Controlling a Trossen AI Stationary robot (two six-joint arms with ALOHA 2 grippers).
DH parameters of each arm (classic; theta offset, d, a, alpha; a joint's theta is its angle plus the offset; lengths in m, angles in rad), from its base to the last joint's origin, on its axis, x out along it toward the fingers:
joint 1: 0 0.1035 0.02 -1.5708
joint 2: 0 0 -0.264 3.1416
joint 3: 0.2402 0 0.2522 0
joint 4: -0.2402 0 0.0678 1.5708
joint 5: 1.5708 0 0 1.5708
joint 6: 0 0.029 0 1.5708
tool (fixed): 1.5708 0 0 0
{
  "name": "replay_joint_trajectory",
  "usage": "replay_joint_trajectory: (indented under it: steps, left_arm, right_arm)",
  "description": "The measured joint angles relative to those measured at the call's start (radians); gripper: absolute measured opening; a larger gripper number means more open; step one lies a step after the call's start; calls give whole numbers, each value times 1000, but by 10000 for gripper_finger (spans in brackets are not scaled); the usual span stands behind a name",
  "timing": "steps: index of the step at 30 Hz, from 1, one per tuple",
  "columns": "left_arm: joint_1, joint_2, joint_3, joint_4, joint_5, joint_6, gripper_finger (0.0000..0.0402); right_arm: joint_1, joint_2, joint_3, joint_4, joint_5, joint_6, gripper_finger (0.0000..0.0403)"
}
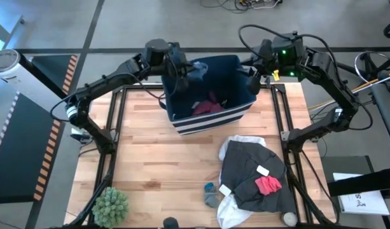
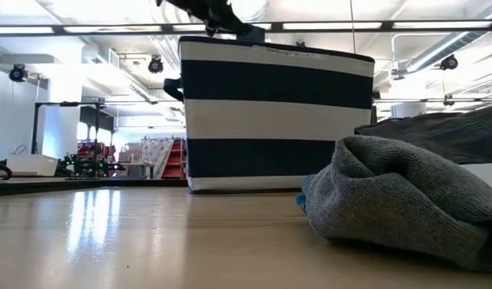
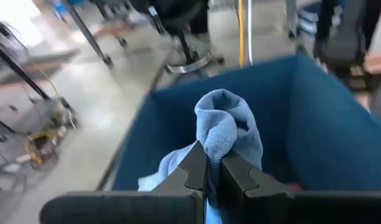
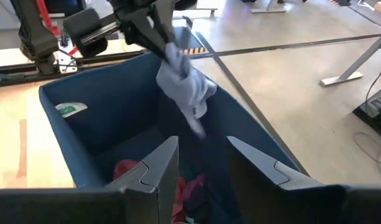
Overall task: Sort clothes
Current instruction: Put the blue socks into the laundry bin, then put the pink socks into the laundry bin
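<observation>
A navy bin with white stripes (image 1: 236, 109) stands at the table's far middle, with red and maroon pieces (image 1: 208, 106) lying inside. My left gripper (image 1: 184, 71) is over the bin's far left corner, shut on a small blue-grey garment (image 3: 227, 127). My right gripper (image 4: 202, 155) is open and empty over the bin's far right corner (image 1: 253, 83). A large dark grey garment (image 1: 252, 172) lies at the near right on top of a white one (image 1: 233, 210), with a red piece (image 1: 268, 185) on it. A small blue-grey and teal piece (image 1: 212, 194) lies beside them. My left gripper pinches the blue-grey garment between its two shut fingers (image 3: 193, 168), on a bunched fold of several layers (image 3: 210, 146). The garment is lifted clear and hangs slack below the fingers over the bin's inside, as the right wrist view shows (image 4: 185, 90).
A small green plant (image 1: 110, 207) stands at the table's near left corner. In the low view the grey garment (image 2: 406, 201) lies close in front of the striped bin (image 2: 278, 120). Bare wood (image 1: 150, 159) shows left of the clothes pile.
</observation>
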Motion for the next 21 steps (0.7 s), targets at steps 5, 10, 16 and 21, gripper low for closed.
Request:
replay_joint_trajectory:
  steps: [5, 10, 16, 21]
  left_arm:
    - [-6, 34, 0, -104, 21, 19, 8]
    - [-15, 55, -1, -143, 25, 14, 53]
    - [-54, 56, -1, -147, 25, 4, 141]
    - [-111, 39, -1, -149, 24, 5, 212]
  right_arm:
    - [20, -1, -19, -15, 0, 0, 104]
    - [56, -4, -76, -5, 0, -3, 90]
    - [96, -11, -176, 36, 0, -14, 87]
    - [132, -33, -249, 61, 0, -10, 99]
